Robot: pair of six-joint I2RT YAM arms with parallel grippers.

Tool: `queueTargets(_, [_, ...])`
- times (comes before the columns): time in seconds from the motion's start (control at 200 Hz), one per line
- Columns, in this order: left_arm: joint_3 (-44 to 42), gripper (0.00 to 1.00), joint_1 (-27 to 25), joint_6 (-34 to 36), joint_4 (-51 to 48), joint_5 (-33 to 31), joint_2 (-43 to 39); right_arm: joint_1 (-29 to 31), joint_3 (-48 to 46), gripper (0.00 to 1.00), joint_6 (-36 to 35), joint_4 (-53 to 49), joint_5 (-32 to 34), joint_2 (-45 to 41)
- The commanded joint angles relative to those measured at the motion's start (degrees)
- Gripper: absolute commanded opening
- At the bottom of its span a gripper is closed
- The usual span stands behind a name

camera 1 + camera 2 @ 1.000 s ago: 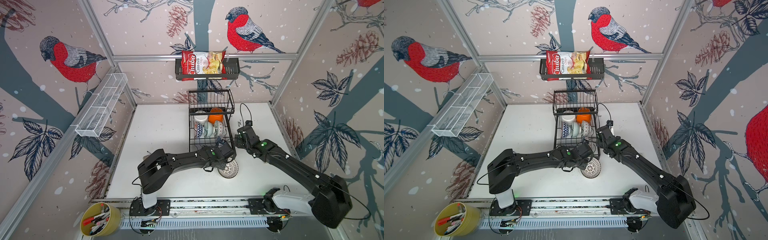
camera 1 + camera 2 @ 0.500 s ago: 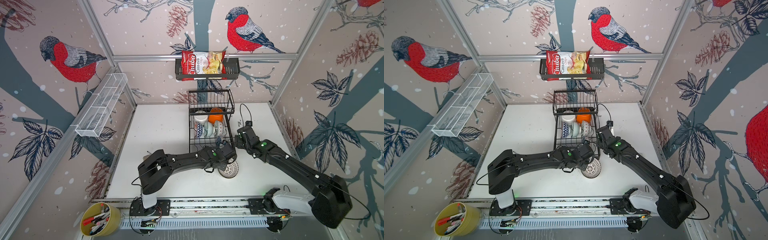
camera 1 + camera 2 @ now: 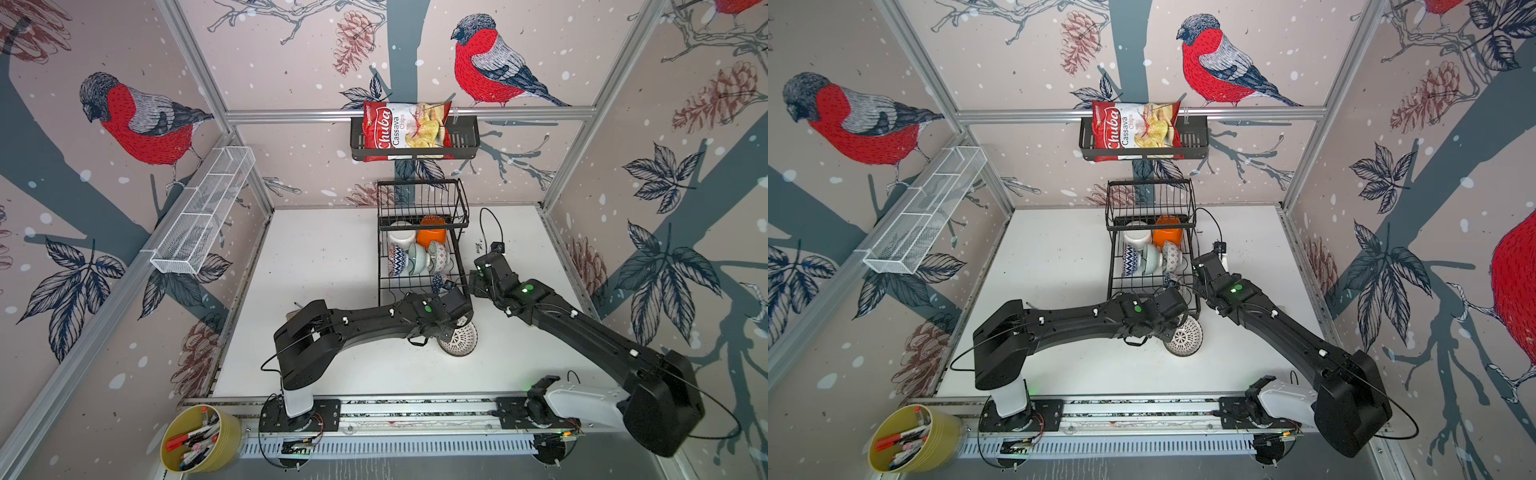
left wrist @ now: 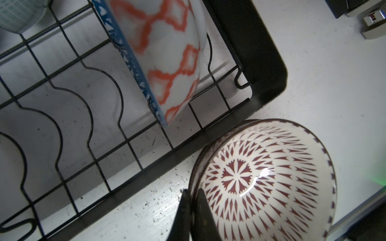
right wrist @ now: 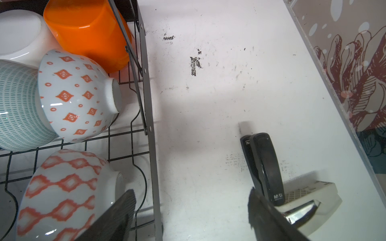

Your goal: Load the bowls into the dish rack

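While both top views look down on the white table [image 3: 332, 257], the left claw [image 3: 446, 330] reaches to the near rim of a red-brown patterned bowl [image 3: 462, 343]. That bowl sits upright on the table just outside the near right corner of the dish rack [image 3: 379, 266]. The wrist hides the jaws from above. The right claw [image 3: 473, 286] hangs at the rack's right edge, and its opening cannot be read from up there. Inside the rack a white bowl [image 3: 401, 239] and an orange bowl [image 3: 432, 237] lie at the far end, under the raised basket tier [image 3: 419, 208]. Then come a blue zigzag bowl [image 3: 396, 259], a green bowl [image 3: 417, 258] and a dotted bowl [image 3: 439, 254] in a row, with a lattice bowl [image 3: 437, 282] nearest the arms.

From the left wrist, the left claw [image 4: 192, 196] is closed down to a narrow slit on the patterned bowl's [image 4: 265, 181] rim, one finger [image 4: 181, 208] outside the wall and one inside. That bowl lies just beside the rack's black tray corner [image 4: 269, 68]. The lattice bowl [image 4: 171, 52] stands tilted on its edge in the rack, blue inside.

From the right wrist, the right claw [image 5: 191, 191] stands wide and holds nothing. One finger [image 5: 112, 217] is low beside the lattice bowl [image 5: 60, 194]; whether it touches cannot be told. The other is over bare table, near a black stapler [image 5: 265, 167]. The rack's side rail [image 5: 153, 167] runs between them.
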Motion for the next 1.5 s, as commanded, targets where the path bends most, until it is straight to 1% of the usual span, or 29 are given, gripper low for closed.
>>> queueTargets(0.0, [-1.04,0.0,0.04,0.49,1.79,-1.62,-1.13,0.06,0.01,0.85,0.37,0.45,-0.2,-0.18])
queueTargets(0.195, [-3.3,0.0,0.08,0.73,5.62,-0.26,-3.74,0.02,-0.1,0.85,0.38,0.37,-0.33,-0.12])
queueTargets(0.565, [-5.48,0.0,0.3,1.13,9.51,1.58,-6.91,0.02,0.1,0.85,0.33,0.48,-1.28,-0.36])
queueTargets(0.8, [-7.51,0.0,0.65,1.46,11.04,0.73,-9.82,-0.04,0.19,0.85,-0.02,1.07,-2.96,-1.03])
queueTargets(1.111, [-10.22,0.0,2.13,0.72,9.71,-2.77,-15.24,0.28,1.85,0.84,-0.43,0.03,-3.47,-2.05])
queueTargets(1.241, [-11.36,0.0,3.99,-0.1,8.05,-3.54,-17.97,1.75,3.27,0.8,-1.34,-0.58,-4.72,-2.88])
queueTargets(1.346, [-12.66,0.0,5.75,-0.77,7.56,-4.24,-20.69,4.08,4.5,0.78,-2.42,-0.98,-5.14,-3.27])
queueTargets(1.491, [-14.91,0.0,7.44,-1.54,7.67,-7.14,-24.56,7.85,5.84,0.75,-3.62,-0.73,-5.76,-3.65])
